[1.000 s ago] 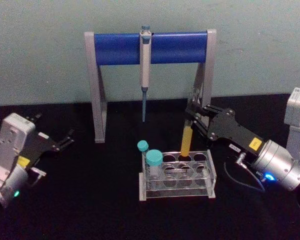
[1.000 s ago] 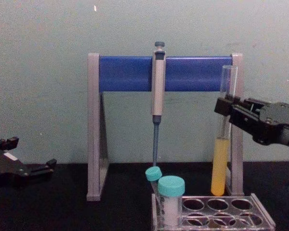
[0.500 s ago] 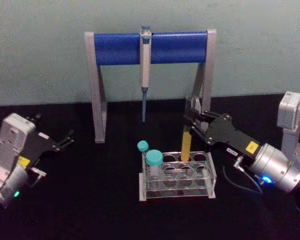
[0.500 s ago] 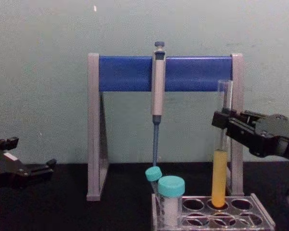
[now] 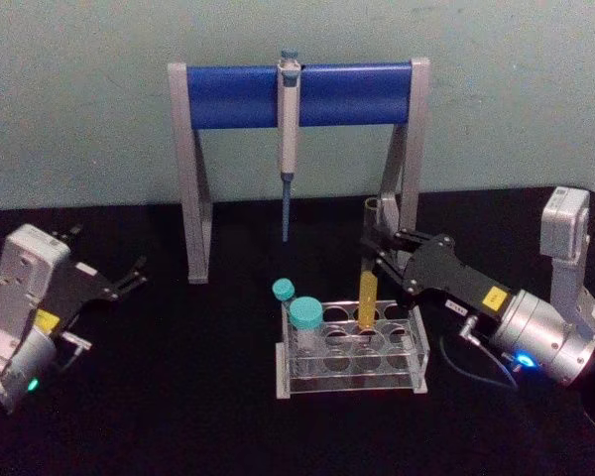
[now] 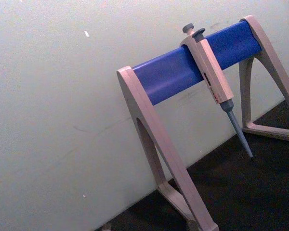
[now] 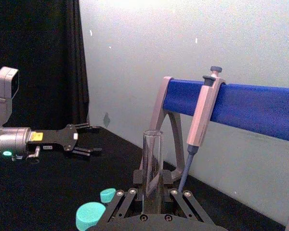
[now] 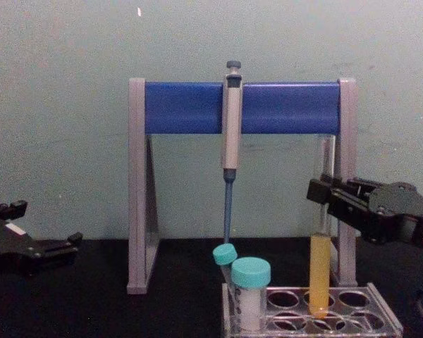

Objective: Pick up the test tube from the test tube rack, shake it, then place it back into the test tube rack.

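Pinching the long clear glass test tube of yellow liquid, the right gripper held it upright in a back hole of the clear plastic rack; the left gripper sat spread, well apart.

The test tube rack is clear, glossy plastic. In it, the test tube is smooth clear glass, and the teal caps in the same rack look like matt plastic. Under the rack the table cover is matt black. Behind it, the stand has dull grey legs and a smooth blue bar. Just above the rack, the right gripper is matt black, its wrist silvery metal.
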{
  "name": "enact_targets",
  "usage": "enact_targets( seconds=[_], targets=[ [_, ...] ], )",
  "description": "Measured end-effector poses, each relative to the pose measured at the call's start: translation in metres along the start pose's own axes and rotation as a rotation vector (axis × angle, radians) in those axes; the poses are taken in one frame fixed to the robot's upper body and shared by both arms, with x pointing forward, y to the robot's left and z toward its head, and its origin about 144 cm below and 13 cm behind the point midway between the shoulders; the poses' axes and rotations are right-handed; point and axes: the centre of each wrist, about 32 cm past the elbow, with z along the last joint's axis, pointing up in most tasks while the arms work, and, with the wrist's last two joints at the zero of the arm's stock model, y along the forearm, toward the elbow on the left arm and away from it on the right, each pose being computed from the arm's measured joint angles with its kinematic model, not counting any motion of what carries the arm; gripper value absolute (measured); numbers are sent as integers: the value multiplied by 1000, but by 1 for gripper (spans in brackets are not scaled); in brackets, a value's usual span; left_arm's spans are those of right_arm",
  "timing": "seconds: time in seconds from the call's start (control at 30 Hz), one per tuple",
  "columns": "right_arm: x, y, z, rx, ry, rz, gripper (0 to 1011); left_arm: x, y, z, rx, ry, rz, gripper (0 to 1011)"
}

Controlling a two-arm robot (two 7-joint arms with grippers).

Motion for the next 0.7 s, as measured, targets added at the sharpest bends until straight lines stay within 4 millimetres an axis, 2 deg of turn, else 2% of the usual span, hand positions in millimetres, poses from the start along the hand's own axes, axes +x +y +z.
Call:
enact_targets(
  seconds=[0.7],
  targets=[
    [1, 2, -7, -43, 13, 1, 229, 0, 0, 0, 0, 0, 0, 1001]
  ],
)
